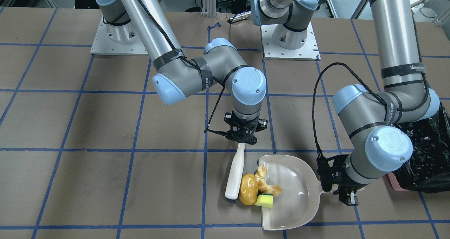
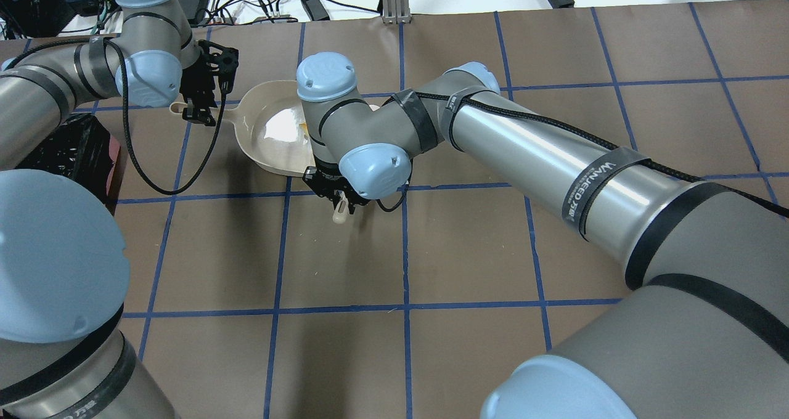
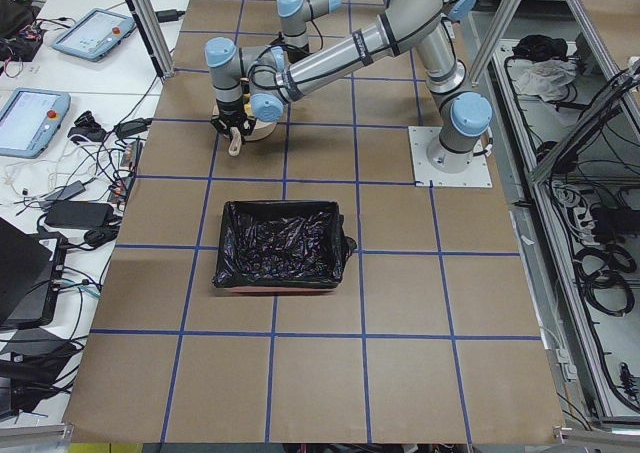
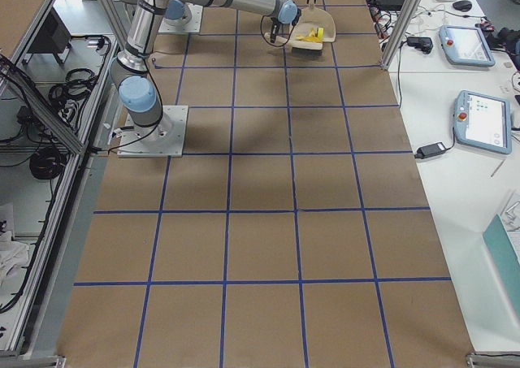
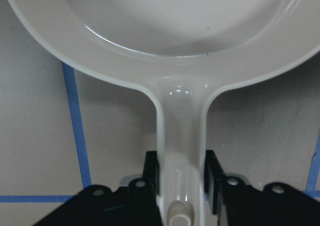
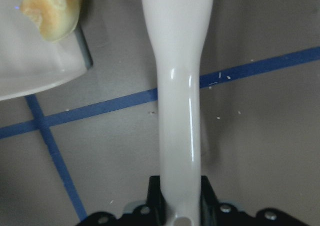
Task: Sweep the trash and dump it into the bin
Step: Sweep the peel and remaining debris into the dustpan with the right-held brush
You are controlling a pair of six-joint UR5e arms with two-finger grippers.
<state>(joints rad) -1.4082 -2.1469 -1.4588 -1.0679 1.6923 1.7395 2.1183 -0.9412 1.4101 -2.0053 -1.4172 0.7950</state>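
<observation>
We pinch the dustpan [image 1: 299,193] handle in the left end effector [image 5: 181,183], flat on the counter [image 1: 105,182], so the brush [image 1: 235,172] clamped in the right end effector [image 1: 242,137] can shove trash [image 1: 248,189] in.

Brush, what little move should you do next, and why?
Probably a short push sideways toward the dustpan. The brush, held by the right gripper, sits beside the potato, and the potato and sponge lie at the dustpan's open edge, not fully inside. The left gripper holds its handle.
</observation>
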